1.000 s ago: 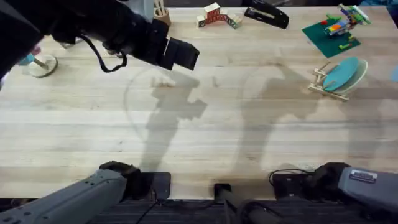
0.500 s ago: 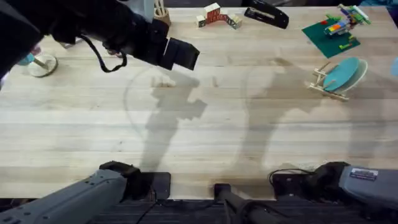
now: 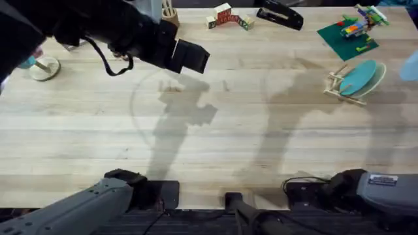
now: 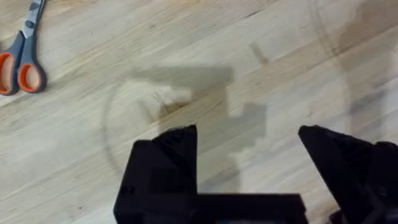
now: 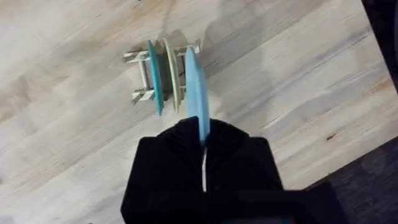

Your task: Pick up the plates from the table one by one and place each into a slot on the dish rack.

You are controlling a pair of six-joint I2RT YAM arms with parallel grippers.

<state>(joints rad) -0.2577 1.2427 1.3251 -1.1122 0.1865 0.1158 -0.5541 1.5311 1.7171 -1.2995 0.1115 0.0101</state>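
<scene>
The dish rack (image 3: 348,83) stands at the table's (image 3: 235,124) far right, with a teal plate (image 3: 358,76) and a cream-coloured plate (image 3: 377,77) upright in its slots. In the right wrist view my right gripper (image 5: 200,134) is shut on the sky-blue plate (image 5: 194,93), held edge-on just above and beside the rack (image 5: 144,79), next to the cream plate (image 5: 172,78) and the teal plate (image 5: 153,78). That blue plate (image 3: 410,65) peeks in at the overhead's right edge. My left gripper (image 3: 191,57) (image 4: 249,140) hangs open over bare wood left of centre, toward the back.
Along the back edge lie toy blocks (image 3: 227,15), a black stapler (image 3: 281,15) and a green baseplate with bricks (image 3: 348,36). A small round stand (image 3: 44,67) sits at the far left. Orange-handled scissors (image 4: 22,53) lie near the left gripper.
The sky-blue plate at the overhead's right edge has come further into view and slightly farther back, and the right arm's shadow has shifted right. The left arm has stayed still.
</scene>
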